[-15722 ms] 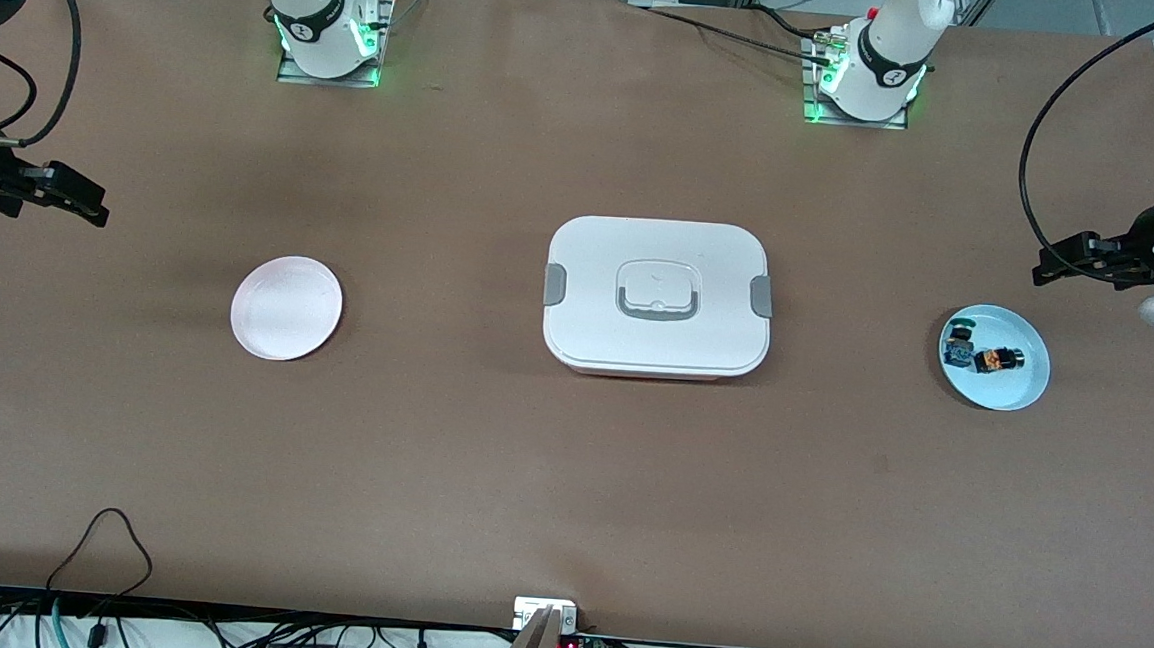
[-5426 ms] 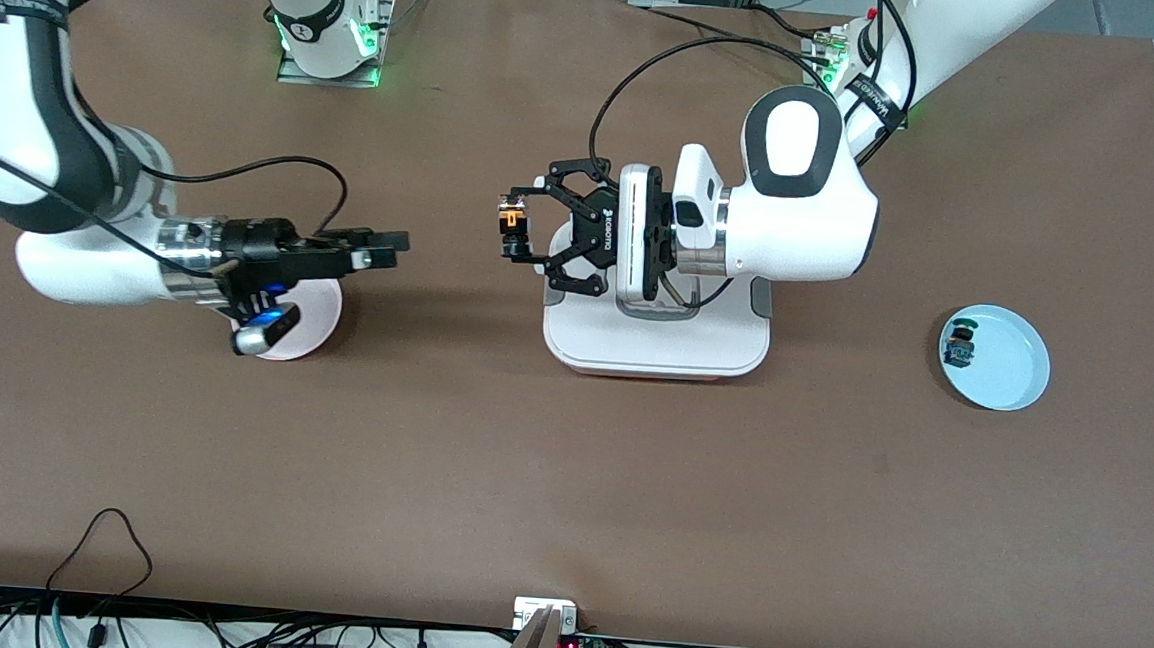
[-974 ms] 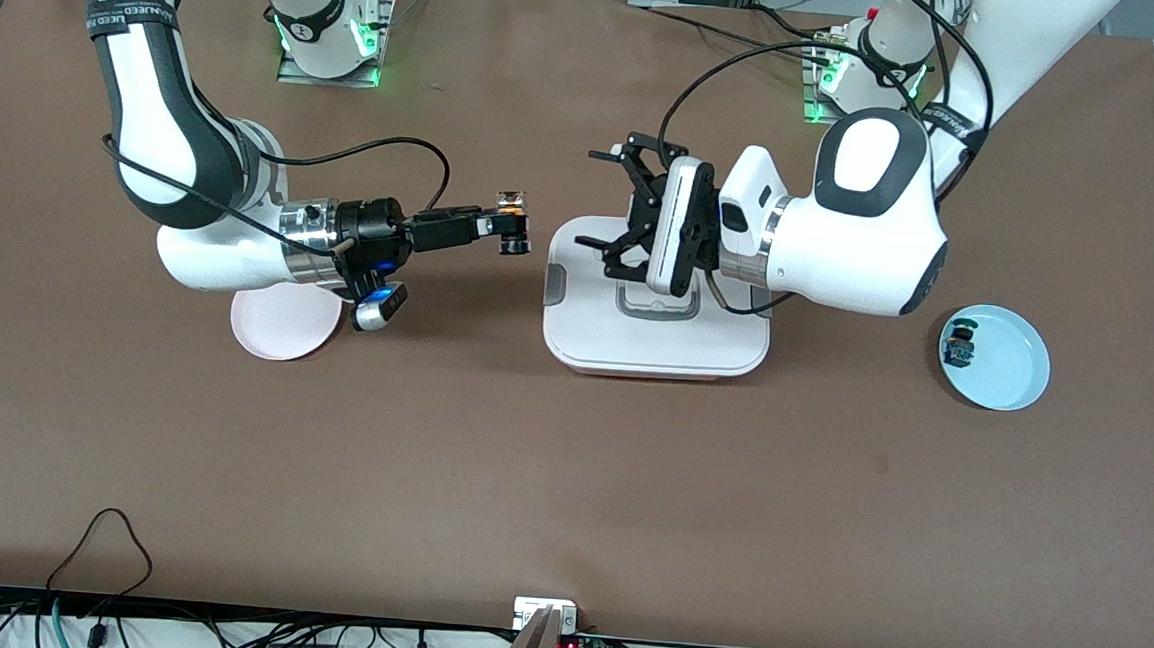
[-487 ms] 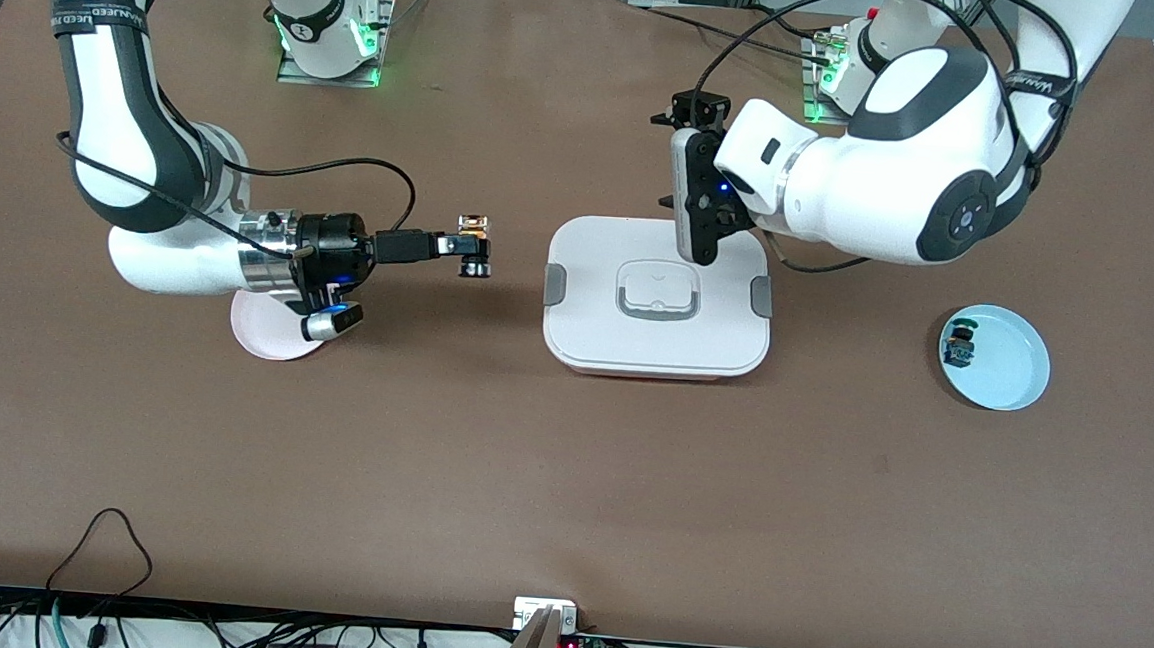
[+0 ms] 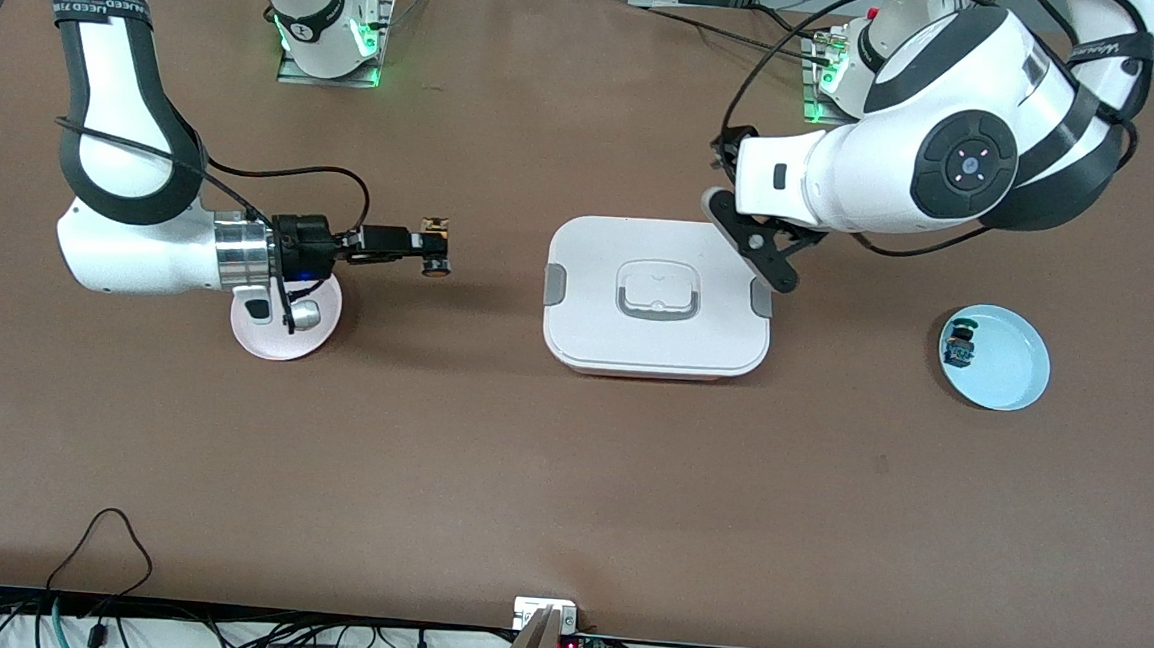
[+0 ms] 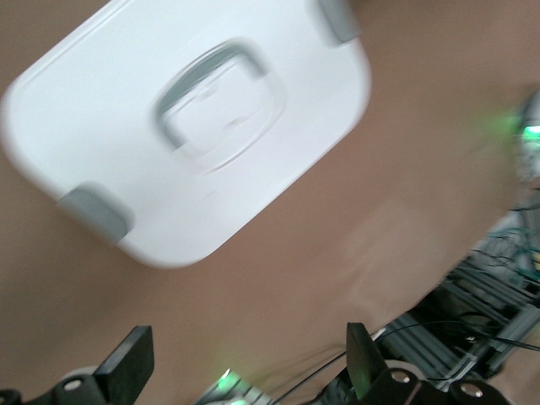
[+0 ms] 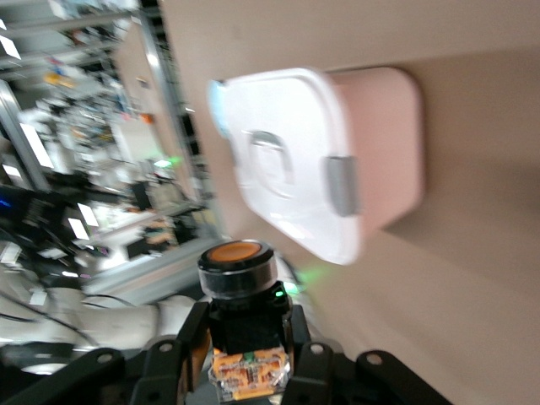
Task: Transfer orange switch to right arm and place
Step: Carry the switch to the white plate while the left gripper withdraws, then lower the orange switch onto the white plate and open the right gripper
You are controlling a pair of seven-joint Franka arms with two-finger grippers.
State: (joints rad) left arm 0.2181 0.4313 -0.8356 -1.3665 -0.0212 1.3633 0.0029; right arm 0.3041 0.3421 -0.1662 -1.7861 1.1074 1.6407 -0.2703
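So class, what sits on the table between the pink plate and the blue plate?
The front view shows a white lidded box between the pink plate and blue plate.

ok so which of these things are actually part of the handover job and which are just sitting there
In the job:
- tiny black push-button switch with orange cap, held in the shut right gripper over bare table
- open left gripper, over the lidded box's edge
- round pale pink plate, likely drop spot

Lying about:
- white lidded box with grey clips
- round light blue plate holding a small blue-and-green switch

My right tool reaches out level from a bent arm, clamped tight, while my left tool hangs with fingers spread wide.
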